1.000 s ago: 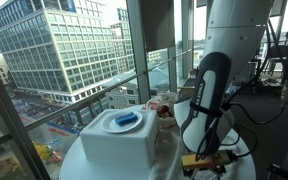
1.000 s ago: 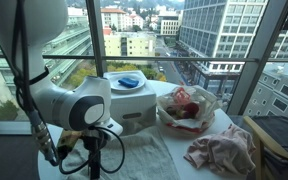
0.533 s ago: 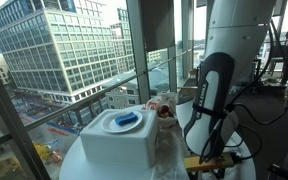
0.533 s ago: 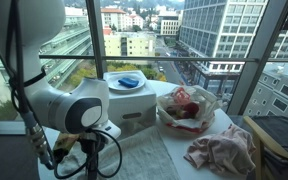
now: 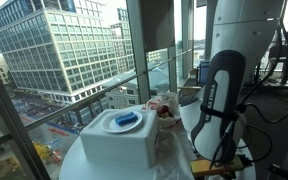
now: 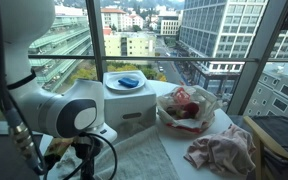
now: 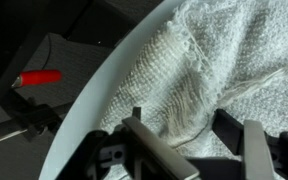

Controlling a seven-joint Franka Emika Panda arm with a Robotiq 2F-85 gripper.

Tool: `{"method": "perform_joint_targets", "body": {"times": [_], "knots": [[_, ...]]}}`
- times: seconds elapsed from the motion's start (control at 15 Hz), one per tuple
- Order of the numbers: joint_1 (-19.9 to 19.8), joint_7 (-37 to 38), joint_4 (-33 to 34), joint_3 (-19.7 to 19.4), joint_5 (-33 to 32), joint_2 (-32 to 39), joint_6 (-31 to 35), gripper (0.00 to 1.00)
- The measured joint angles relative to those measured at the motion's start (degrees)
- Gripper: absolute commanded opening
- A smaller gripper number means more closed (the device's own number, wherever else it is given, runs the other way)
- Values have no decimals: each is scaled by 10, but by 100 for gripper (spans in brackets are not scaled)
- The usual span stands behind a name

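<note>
You've got a white box [image 5: 119, 140] at nine o'clock in an exterior view, with a white dish [image 5: 127, 120] on its lid. At three o'clock from the box sits a clear bag [image 6: 187, 108] of red items, and a pink cloth [image 6: 222, 152] lies crumpled at five o'clock from the bag. In the wrist view, a red handle [image 7: 39, 77] shows at nine o'clock.

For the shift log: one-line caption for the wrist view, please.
Open gripper over the edge of a white towel at the rim of the round table; a red object lies beyond.

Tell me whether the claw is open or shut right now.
Open. In the wrist view the claw has its fingers standing apart, with only the white towel showing in the gap, near the table edge.
</note>
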Motion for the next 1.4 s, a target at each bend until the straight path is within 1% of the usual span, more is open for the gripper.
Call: {"method": "perform_joint_targets", "body": {"times": [0.27,0.53,0.67,1.07,1.4], "knots": [[16,13,-22,-12,-17,-17,0,100],[21,25,-39,-20,-38,-29,14,100],[28,36,-42,-32,-55,-29,21,100],[94,122,-51,-106,-147,-30,18,100],[129,168,-53,-122,-219,-41,23,100]]}}
